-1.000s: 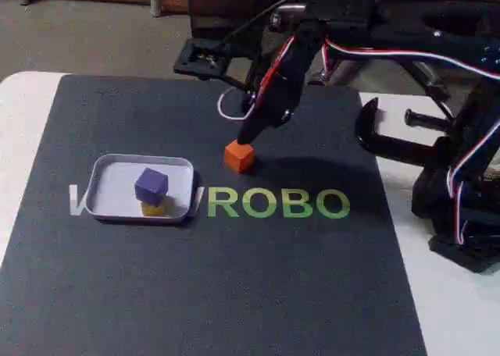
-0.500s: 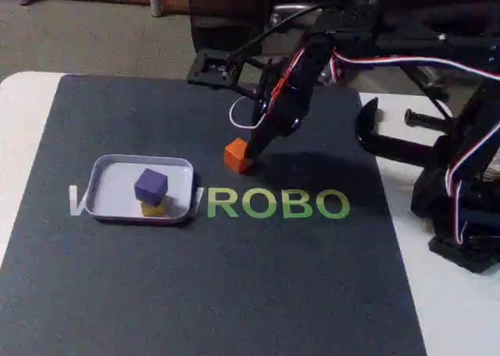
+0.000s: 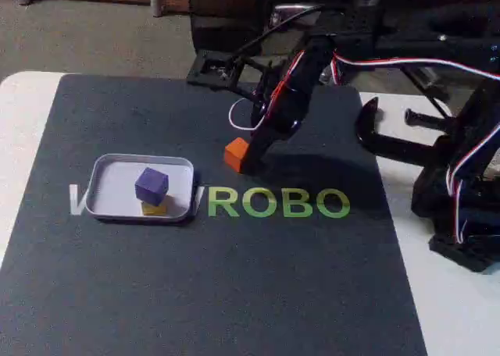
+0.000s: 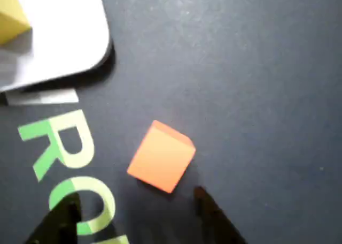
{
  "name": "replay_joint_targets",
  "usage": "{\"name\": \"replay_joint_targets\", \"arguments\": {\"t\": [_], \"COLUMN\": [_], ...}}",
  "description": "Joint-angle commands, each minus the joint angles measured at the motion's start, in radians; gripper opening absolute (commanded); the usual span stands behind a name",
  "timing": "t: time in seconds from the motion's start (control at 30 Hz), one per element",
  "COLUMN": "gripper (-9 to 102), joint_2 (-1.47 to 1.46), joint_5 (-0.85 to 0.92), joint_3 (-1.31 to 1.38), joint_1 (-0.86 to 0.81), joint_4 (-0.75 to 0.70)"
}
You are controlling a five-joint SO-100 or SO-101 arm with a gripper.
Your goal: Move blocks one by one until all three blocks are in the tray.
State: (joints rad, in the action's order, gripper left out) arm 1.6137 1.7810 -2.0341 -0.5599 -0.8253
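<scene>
The orange block (image 3: 233, 153) lies on the dark mat right of the tray (image 3: 112, 189). My gripper (image 3: 241, 166) is down at the block's right side, its dark finger covering part of the block. In the wrist view the orange block (image 4: 162, 157) rests just ahead of my open gripper (image 4: 133, 222), whose two dark fingertips (image 4: 214, 214) flank the space below it without touching it. The purple block (image 3: 151, 184) sits in the tray on or against the yellow block (image 3: 154, 208). A tray corner (image 4: 64, 35) and the yellow block (image 4: 10, 19) show at the wrist view's top left.
Green letters "ROBO" (image 3: 277, 204) are printed on the black mat (image 3: 234, 293), which lies on a white table (image 3: 19, 137). A black clamp (image 3: 391, 137) and the arm's base with striped cables (image 3: 461, 184) stand at the right.
The gripper has come down and slightly right, from above the orange block to mat level beside it. The blocks in the tray have not moved.
</scene>
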Motion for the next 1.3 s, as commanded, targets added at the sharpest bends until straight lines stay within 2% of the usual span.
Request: {"name": "replay_joint_targets", "arguments": {"t": [0.0,0.17,0.57,1.27], "gripper": [25,25,24,20], "joint_2": [0.008,-0.04,-0.035,-0.115], "joint_5": [-0.031,-0.078,-0.279,-0.249], "joint_3": [0.003,0.011,0.003,-0.002], "joint_1": [0.011,0.02,0.018,-0.028], "joint_4": [0.02,0.087,0.101,0.153]}}
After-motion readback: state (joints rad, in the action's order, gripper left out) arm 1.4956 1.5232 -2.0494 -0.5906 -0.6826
